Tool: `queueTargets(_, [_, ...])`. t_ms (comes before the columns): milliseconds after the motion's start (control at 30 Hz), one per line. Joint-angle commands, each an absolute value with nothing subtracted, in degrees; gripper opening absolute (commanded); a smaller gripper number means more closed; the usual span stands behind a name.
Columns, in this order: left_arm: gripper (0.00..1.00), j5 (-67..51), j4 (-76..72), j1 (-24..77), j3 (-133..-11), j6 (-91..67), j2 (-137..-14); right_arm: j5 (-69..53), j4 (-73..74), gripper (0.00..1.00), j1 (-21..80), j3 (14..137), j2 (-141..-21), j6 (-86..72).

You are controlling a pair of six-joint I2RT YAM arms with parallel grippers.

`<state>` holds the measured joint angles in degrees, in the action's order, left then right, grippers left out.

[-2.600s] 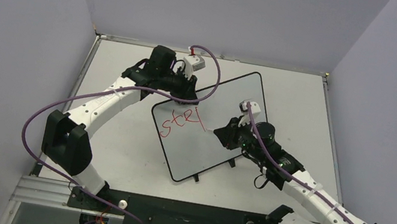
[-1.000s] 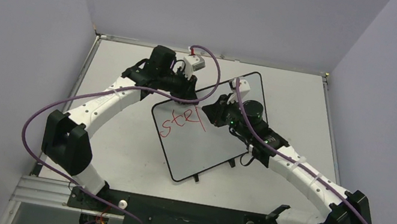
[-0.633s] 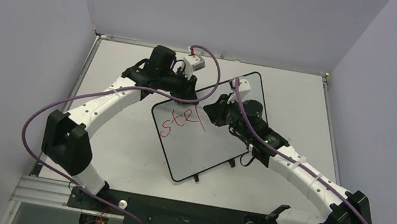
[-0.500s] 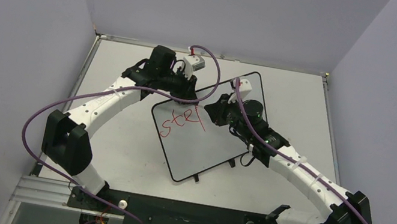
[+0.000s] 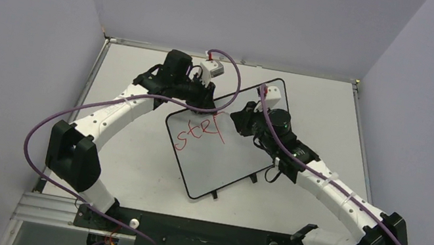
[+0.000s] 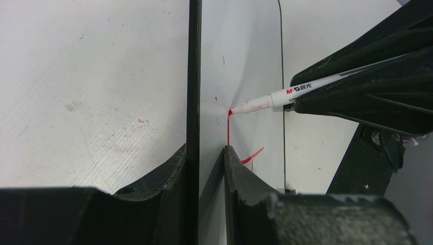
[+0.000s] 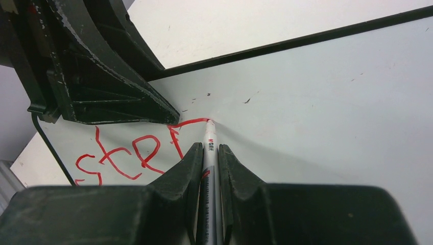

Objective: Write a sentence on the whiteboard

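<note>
sentence [image 7: 125, 153] on whiteboard [image 7: 332, 102]: "step" in red handwriting, then an unfinished stroke
marker [image 6: 286, 93] barrel: "M&G" followed by two Chinese characters

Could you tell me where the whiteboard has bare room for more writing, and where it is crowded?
Bare: the whiteboard's near half, between the red lettering and the edge with the feet, and the stretch right of the marker tip. Crowded: the far-left corner, where the left gripper clamps the edge beside the right gripper.

plain lavender-grey walls [image 5: 240, 6] enclose a pale grey tabletop [image 5: 133, 168] on three sides under even light.
</note>
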<state>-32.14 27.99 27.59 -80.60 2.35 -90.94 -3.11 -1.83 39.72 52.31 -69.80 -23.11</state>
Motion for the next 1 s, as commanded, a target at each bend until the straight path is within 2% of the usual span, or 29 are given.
queueTargets(0, [0.0,-26.6,22.3,27.4,-81.3,8.4,-88.8,-0.8,-0.2,0.0,39.1,51.8,-68.3,-21.7])
queueTargets(467, [0.0,-26.5,22.3,27.3,-81.0,8.4,-88.5,-3.7,0.5,0.0,39.8,48.8,-66.9,-22.9])
queueTargets(967, [0.0,-26.4,22.2,27.3,-80.9,8.4,-88.0,-4.7,-2.6,0.0,44.8,49.0,-67.6,-22.8])
